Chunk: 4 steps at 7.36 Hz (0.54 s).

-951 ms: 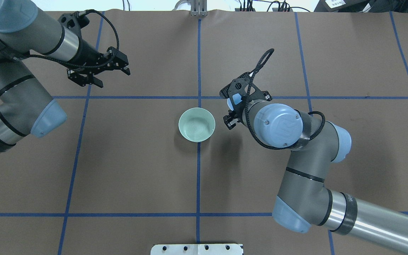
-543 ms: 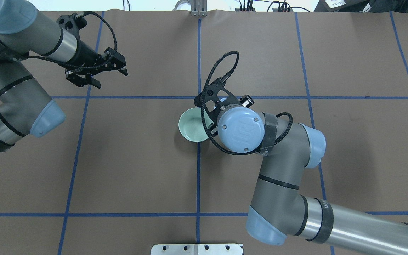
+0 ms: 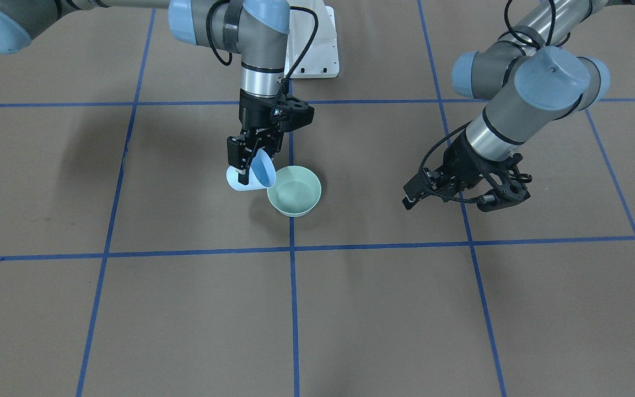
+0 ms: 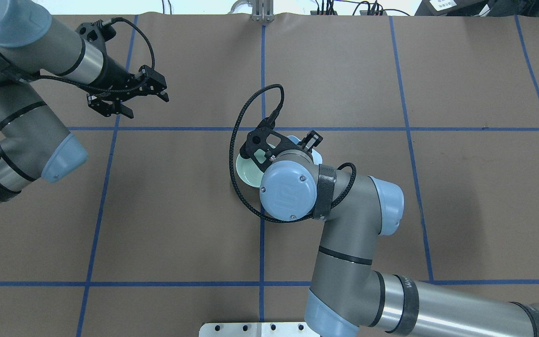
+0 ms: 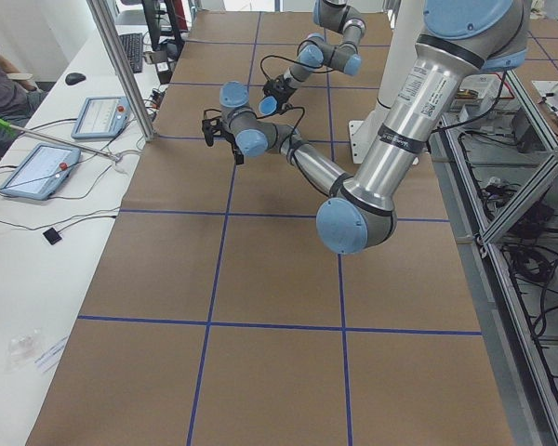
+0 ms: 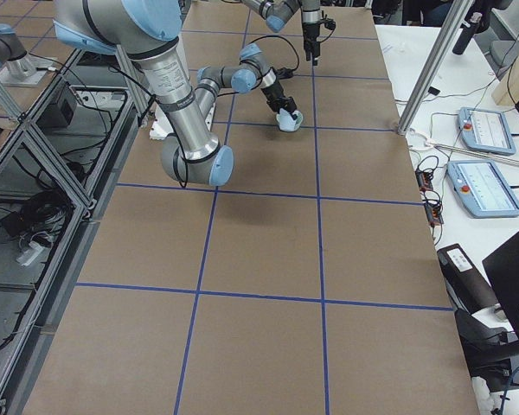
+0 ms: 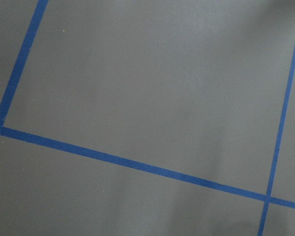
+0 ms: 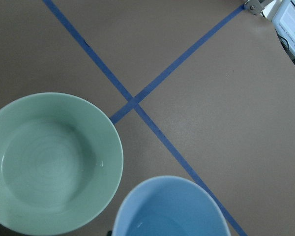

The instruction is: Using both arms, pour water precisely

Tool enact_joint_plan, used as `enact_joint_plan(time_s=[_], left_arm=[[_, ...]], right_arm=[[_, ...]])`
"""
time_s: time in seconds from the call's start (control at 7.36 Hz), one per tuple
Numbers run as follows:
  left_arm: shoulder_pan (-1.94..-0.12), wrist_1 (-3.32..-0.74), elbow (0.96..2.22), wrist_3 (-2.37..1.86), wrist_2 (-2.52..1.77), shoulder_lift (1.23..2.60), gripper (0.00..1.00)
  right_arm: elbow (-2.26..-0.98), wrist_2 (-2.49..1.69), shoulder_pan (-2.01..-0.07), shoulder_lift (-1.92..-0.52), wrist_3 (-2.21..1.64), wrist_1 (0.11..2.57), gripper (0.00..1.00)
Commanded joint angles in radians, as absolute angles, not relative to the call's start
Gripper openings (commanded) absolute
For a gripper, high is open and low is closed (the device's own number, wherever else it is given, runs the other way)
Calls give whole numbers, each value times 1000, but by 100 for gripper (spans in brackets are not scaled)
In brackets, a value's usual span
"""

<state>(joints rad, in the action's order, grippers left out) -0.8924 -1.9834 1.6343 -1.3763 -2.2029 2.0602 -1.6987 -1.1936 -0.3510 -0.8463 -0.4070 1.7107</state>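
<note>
My right gripper [image 3: 247, 161] is shut on a light blue cup [image 3: 252, 175] and holds it tilted, its mouth turned toward a pale green bowl [image 3: 294, 193]. The cup hangs just above the table at the bowl's rim. In the right wrist view the cup [image 8: 169, 206] is at the bottom and the bowl [image 8: 49, 162] at the left. I see no water stream. In the overhead view the right wrist covers most of the bowl [image 4: 246, 171]. My left gripper [image 4: 146, 106] is open and empty, hovering far to the bowl's left. It also shows in the front view [image 3: 447, 203].
The brown table cover carries a grid of blue tape lines [image 4: 262, 234]. The white base plate [image 4: 260, 329] sits at the robot's edge. A side table with tablets [image 6: 484, 130] and a metal post [image 6: 432, 60] stand beyond the far edge.
My right arm has swung left with the cup, from beside the bowl to over it, and its wrist has turned. The left arm has barely moved.
</note>
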Motion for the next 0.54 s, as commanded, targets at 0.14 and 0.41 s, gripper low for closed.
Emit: enact_joint_plan(time_s=[0.14,0.41], left_arm=[[-890,-1985,1625,-1379,-2201,2063,100],[-893,-1983,1640,-1387,-2203,2066,100]], right_arm=[[-1661,-1154,-342,-787,-298,1821,29],[-1599,-1103,-334,-724,-276,1893,29]])
